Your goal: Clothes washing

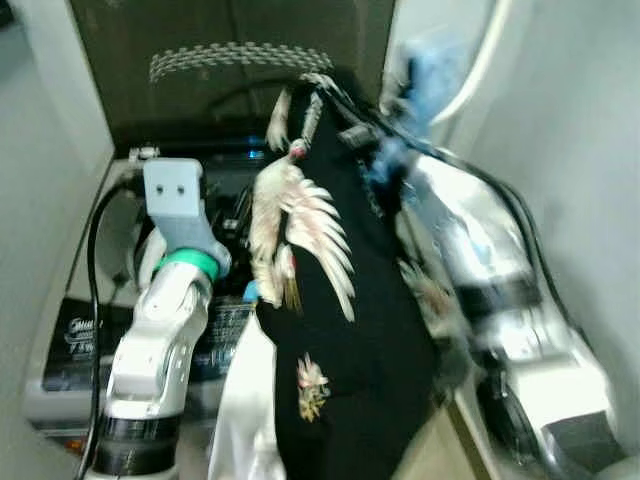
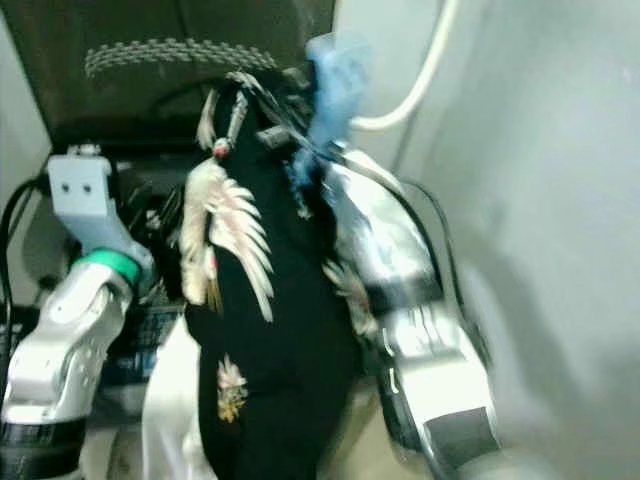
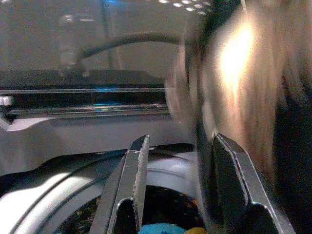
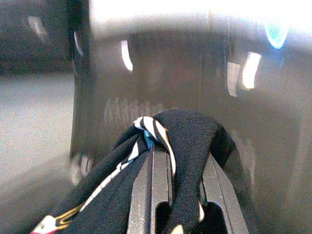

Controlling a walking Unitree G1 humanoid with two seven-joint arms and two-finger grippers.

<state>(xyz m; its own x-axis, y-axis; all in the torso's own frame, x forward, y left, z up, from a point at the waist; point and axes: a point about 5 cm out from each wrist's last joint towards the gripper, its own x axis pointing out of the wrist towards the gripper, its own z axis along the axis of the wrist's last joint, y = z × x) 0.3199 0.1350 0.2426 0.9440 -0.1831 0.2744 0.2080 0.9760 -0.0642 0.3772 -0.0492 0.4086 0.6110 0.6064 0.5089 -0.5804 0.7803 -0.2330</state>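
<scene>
1. We see our right gripper clenched on a black garment, the cloth bunched between and over its two fingers.
2. The garment, black with white feathered bird embroidery, hangs from that raised gripper in front of us, above the open top-loading washing machine, whose raised lid stands behind it.
3. Our left gripper is released, its fingers apart with nothing between them, held over the rim of the drum just beside the hanging cloth.
4. Some laundry already lies inside the drum.
</scene>
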